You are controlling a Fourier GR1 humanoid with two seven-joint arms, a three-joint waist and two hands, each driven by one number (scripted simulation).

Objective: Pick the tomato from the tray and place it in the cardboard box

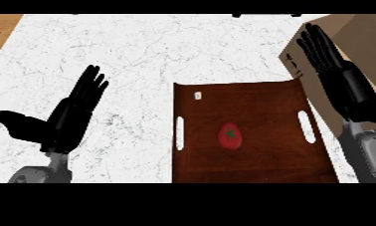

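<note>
Head view, left to right: left hand resting at lower left over the counter, fingers straight and spread, holding nothing. Tomato untouched mid-tray, between the handle slots, probably awaiting pickup. Right hand raised beside the box, fingers straight, empty. White marble top; wood strip at far left.

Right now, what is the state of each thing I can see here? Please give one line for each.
tomato: lying on the tray, near its middle, not held.
tray: flat on the counter, carrying the tomato and a small white cube.
cardboard box: at the right edge, partly behind the right hand; its inside is not visible.
left hand: open, fingers straight, holding nothing.
right hand: open, fingers straight, holding nothing.
</note>
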